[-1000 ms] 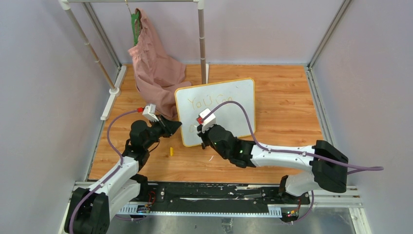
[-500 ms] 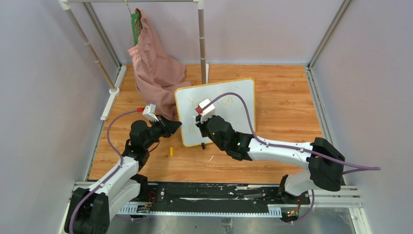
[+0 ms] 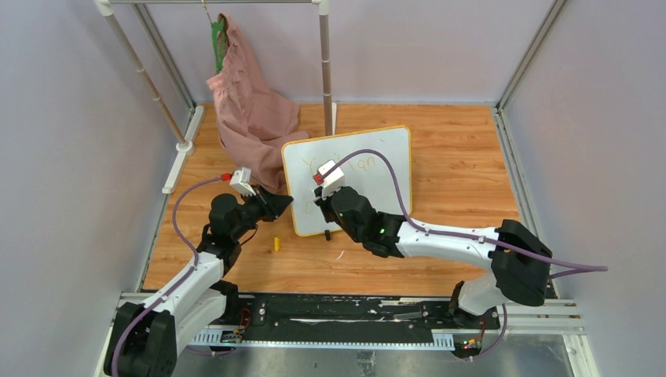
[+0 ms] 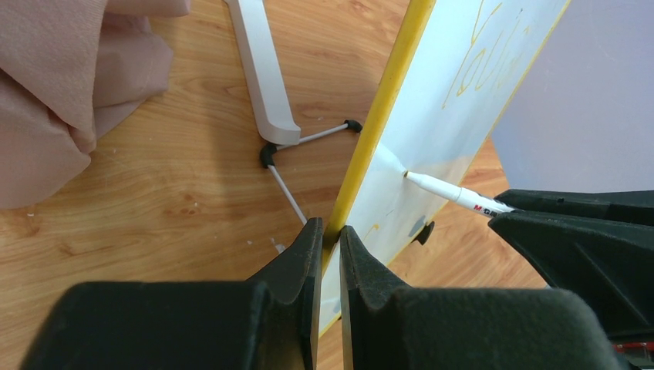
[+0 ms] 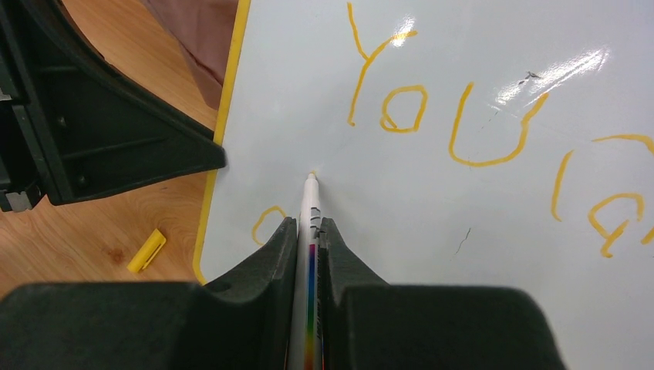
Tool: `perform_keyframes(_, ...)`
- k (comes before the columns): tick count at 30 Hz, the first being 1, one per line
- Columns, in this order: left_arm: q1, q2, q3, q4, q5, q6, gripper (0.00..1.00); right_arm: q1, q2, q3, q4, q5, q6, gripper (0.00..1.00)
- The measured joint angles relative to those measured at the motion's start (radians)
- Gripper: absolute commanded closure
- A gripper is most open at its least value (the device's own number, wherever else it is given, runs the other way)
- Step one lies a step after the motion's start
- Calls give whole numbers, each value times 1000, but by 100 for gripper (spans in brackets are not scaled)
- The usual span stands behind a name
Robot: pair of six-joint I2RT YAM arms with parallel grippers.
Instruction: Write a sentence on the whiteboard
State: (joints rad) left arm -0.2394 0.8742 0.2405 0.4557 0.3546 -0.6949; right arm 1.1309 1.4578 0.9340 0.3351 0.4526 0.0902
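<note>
Compared with one second back: the right arm (image 3: 440, 239) had shifted toward the far edge of the whiteboard (image 3: 385, 149), its wrist now overlapping the top line of writing. One black foot (image 3: 327, 234) at the whiteboard's near edge stayed in view. The whiteboard, left arm (image 3: 196, 271) and cap had not moved.

Count: one whiteboard, two arms, one garment, one marker, one cap.

- Pink garment (image 3: 247, 110): hung from a hanger on the rack, draped down just beyond the whiteboard's left corner.
- Whiteboard: stood tilted on the wooden table, between the two grippers.
- Left gripper (image 4: 330, 227): clenched on the whiteboard's yellow frame at its left edge, one finger on each face.
- Right gripper (image 5: 308, 223): clenched on a white marker (image 5: 311, 204), in front of the whiteboard's face.
- Marker: tip rested on the white surface, below the "Y", a tiny yellow dot at the tip.
- Sentence (image 5: 456, 127): orange-yellow; "You" legible in the top line, then a partial "Ca". One small loop began a second line, near the whiteboard's lower left corner.
- Yellow cap (image 3: 276, 244): lay on the table just off the whiteboard's near left corner, apart from the frame.
</note>
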Motion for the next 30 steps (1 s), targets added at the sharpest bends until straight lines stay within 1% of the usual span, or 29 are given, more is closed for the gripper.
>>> perform_keyframes(13, 0, -2, 0, -3, 0, 0, 100, 0, 4, -4, -16, -23, 49, 100)
perform_keyframes(30, 0, -2, 0, -10, -3, 0, 100, 19, 2, -52, -56, -42, 121, 100)
